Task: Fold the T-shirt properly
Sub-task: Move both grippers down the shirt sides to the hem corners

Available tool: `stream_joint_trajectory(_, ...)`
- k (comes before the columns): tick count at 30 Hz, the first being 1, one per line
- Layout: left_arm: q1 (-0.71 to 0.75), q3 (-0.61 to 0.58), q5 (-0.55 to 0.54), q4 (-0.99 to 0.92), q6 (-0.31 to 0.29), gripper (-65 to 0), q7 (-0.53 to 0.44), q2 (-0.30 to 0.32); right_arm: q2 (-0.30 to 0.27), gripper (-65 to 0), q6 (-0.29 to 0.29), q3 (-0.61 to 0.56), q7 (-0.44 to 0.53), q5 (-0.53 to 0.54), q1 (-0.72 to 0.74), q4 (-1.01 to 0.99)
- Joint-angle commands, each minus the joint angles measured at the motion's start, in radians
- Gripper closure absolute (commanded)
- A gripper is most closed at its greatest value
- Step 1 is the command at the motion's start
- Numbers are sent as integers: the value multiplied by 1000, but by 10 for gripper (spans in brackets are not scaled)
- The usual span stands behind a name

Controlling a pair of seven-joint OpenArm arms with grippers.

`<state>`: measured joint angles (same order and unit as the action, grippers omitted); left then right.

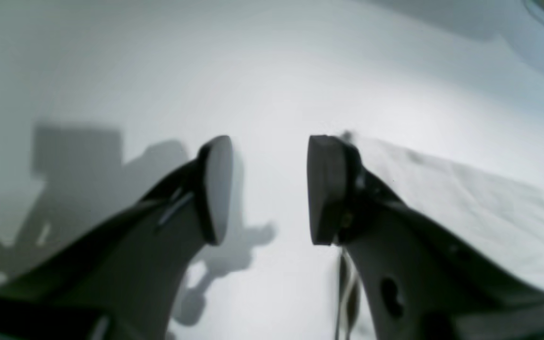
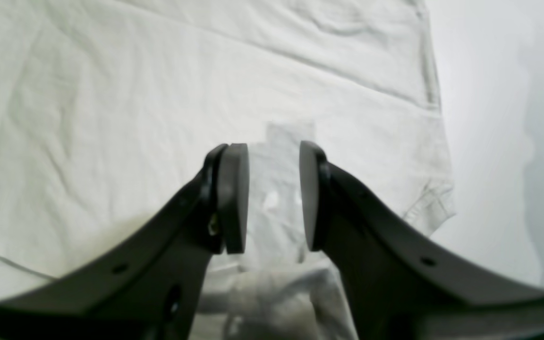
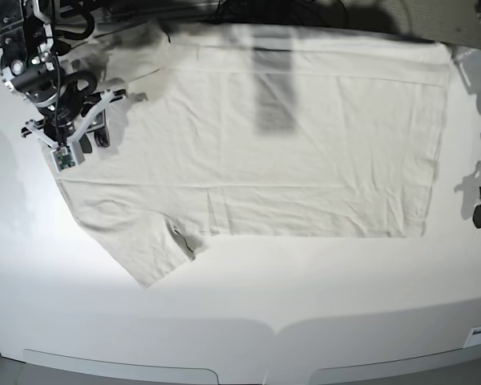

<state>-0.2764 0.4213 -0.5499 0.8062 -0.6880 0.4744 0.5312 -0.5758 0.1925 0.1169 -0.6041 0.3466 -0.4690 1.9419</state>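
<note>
Both grippers stand parted, gripping nothing: the right gripper [image 2: 273,196] hovers over the large pale off-white cotton T-shirt [image 3: 256,152] spread flat across the white table [image 3: 305,289], while the left gripper [image 1: 269,189] hangs over bare tabletop beside the shirt's edge.

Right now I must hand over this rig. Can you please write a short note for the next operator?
Left gripper: open, empty, over bare table beside the T-shirt edge.
Right gripper: open, empty, above the T-shirt near a sleeve.
T-shirt: spread flat on the table, its upper edge looks turned over, one sleeve sticking out toward the front.
Done: at most one fold, no grasp yet.
Left: grasp the edges, fold properly.
</note>
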Motion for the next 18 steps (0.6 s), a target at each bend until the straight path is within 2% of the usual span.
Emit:
stream_joint_trajectory(1, -57, 0, 18, -31, -10, -258, -18, -3, -14, -171, 0, 7, 16, 1, 3, 17)
stream_joint_trajectory(6, -211, 0, 242, -248, -10, -258, -45, -100, -14, -171, 0, 7, 14, -3, 3, 17)
stream_joint_trajectory(10, -269, 1, 404, -332, -10, -258, -108, -145, -14, -171, -1, 8, 1, -36, 3, 16)
stream_joint_trajectory(18, -273, 1, 430, -342, -10, -251, -109, -169, -14, -171, -2, 8, 2, -32, 3, 17)
